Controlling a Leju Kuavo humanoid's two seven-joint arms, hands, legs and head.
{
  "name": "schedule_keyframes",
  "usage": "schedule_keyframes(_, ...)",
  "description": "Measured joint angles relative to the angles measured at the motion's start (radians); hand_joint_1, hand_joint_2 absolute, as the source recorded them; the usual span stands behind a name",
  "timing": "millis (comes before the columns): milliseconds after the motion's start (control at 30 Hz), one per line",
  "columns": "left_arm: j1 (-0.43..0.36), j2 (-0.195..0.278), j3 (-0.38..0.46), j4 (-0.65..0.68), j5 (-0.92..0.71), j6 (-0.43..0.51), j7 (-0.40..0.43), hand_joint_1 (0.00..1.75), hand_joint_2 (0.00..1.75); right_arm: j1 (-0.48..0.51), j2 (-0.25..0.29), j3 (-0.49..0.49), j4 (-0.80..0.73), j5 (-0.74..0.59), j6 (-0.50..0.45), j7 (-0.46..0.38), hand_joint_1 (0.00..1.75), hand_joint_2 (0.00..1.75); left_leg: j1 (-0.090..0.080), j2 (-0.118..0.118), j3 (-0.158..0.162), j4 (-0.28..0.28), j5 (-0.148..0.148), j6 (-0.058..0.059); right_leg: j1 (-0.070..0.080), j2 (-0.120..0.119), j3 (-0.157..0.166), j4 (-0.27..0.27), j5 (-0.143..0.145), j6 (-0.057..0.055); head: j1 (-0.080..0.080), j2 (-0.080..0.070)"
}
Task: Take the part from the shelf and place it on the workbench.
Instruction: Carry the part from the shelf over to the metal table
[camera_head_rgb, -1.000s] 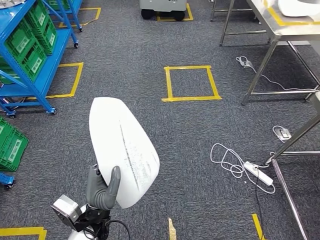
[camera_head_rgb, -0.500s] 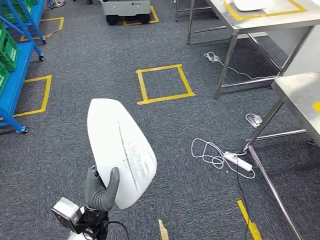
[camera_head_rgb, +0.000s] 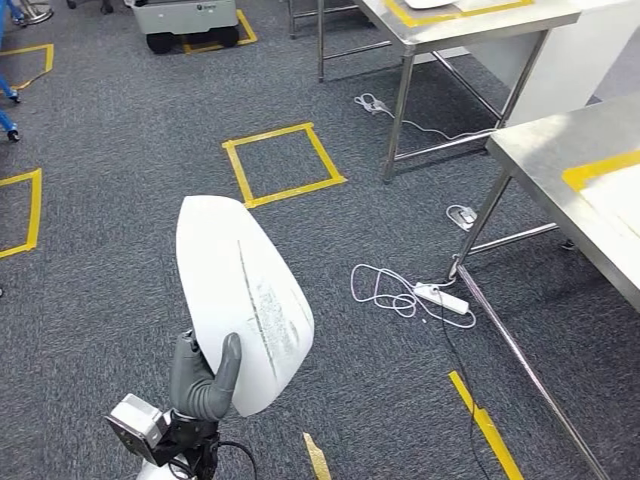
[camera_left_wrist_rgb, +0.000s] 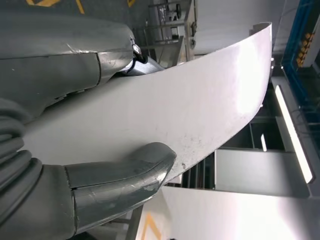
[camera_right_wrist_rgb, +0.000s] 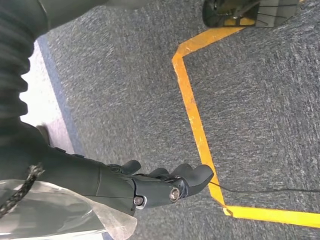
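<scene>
grey carpet (camera_head_rgb: 113, 250), yellow tape square (camera_head_rgb: 283, 163), white power strip (camera_head_rgb: 441, 298), wheeled grey cart (camera_head_rgb: 181, 15)

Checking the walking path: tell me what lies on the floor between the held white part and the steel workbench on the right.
In the head view, between the white part and the workbench lie a white power strip with looped cable and bare carpet.

Left arm: rises from the near left of the head view, wrist bent upward.
Left robot hand (camera_head_rgb: 202, 380): grips the lower edge of the white part (camera_head_rgb: 241, 300), thick thumb (camera_left_wrist_rgb: 124, 177) on one face, darker fingers (camera_left_wrist_rgb: 75, 55) on the other.
Right robot hand (camera_right_wrist_rgb: 151, 187): hangs above the carpet, fingers gently curled and apart, holding nothing.
</scene>
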Motion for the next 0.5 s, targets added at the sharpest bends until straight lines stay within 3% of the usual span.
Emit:
schedule_keyframes(33,0.0,0.0,0.0,0.0,0.0,0.001,0.0,1.75,1.75,-0.002,0.0,0.0,0.0,0.0,0.001,0.0,0.0,1.75,-0.002,0.007,0.001,0.002,-0.002,-0.005,0.003,-0.007,0.013,-0.022,0.002,-0.005,-0.001,0.0)
schedule_keyframes(100,-0.001,0.0,0.0,0.0,-0.001,0.004,0.0,1.75,1.75,-0.002,0.001,0.0,0.0,0.002,0.004,-0.001,0.0,1.75,-0.002,0.02,0.004,0.003,-0.004,-0.014,0.006,0.008,0.013,-0.023,0.001,-0.019,-0.002,0.0)
schedule_keyframes(167,-0.003,-0.001,0.0,0.0,-0.001,0.007,0.0,1.75,1.75,0.0,0.001,0.0,0.0,0.003,0.006,0.0,0.0,1.75,0.003,0.005,0.002,0.021,-0.023,-0.025,0.005,0.026,0.013,-0.024,0.003,-0.031,-0.004,0.0)
schedule_keyframes(200,-0.003,-0.001,0.0,0.0,-0.001,0.009,0.0,1.75,1.75,-0.001,0.001,0.0,0.0,0.004,0.006,0.001,0.0,1.75,0.005,-0.016,-0.011,0.055,-0.046,-0.03,0.003,0.035,0.014,-0.025,0.005,-0.037,-0.005,0.0)
schedule_keyframes(267,-0.002,0.0,0.0,0.0,0.0,0.011,0.0,1.75,1.75,-0.004,0.001,0.0,0.0,0.007,0.007,0.001,0.0,1.75,0.006,-0.059,-0.066,0.182,-0.113,-0.033,0.003,0.056,0.013,-0.025,0.007,-0.045,-0.009,0.0)
schedule_keyframes(333,0.0,0.003,0.0,0.0,0.0,0.012,0.0,1.75,1.75,-0.006,0.001,0.0,0.0,0.008,0.009,0.001,0.0,1.75,0.005,-0.073,-0.119,0.291,-0.148,-0.029,0.007,0.08,0.013,-0.025,0.008,-0.049,-0.01,0.0)
schedule_keyframes(367,0.0,0.004,0.0,0.0,0.0,0.013,0.0,1.75,1.75,-0.005,0.001,0.0,0.0,0.009,0.009,0.001,0.0,1.75,0.005,-0.077,-0.125,0.298,-0.136,-0.025,0.009,0.093,0.014,-0.025,0.008,-0.05,-0.01,0.0)
schedule_keyframes(400,0.0,0.004,0.0,0.0,0.0,0.013,0.0,1.75,1.75,-0.005,0.001,0.0,0.0,0.009,0.01,0.001,0.0,1.75,0.004,-0.081,-0.113,0.266,-0.106,-0.019,0.011,0.106,0.014,-0.024,0.009,-0.05,-0.01,0.0)
schedule_keyframes(467,0.0,0.004,0.001,0.0,0.0,0.013,0.0,1.75,1.75,-0.005,0.003,0.0,0.0,0.009,0.012,0.002,0.0,1.75,0.001,-0.114,-0.057,0.135,-0.032,-0.004,0.014,0.133,0.015,-0.024,0.01,-0.048,-0.009,0.0)
schedule_keyframes(500,-0.001,0.004,0.001,0.0,0.0,0.013,0.0,1.75,1.75,-0.006,0.004,0.0,0.0,0.01,0.012,0.002,0.0,1.75,0.0,-0.133,-0.031,0.074,-0.01,0.002,0.014,0.145,0.013,-0.022,0.011,-0.046,-0.009,0.0)
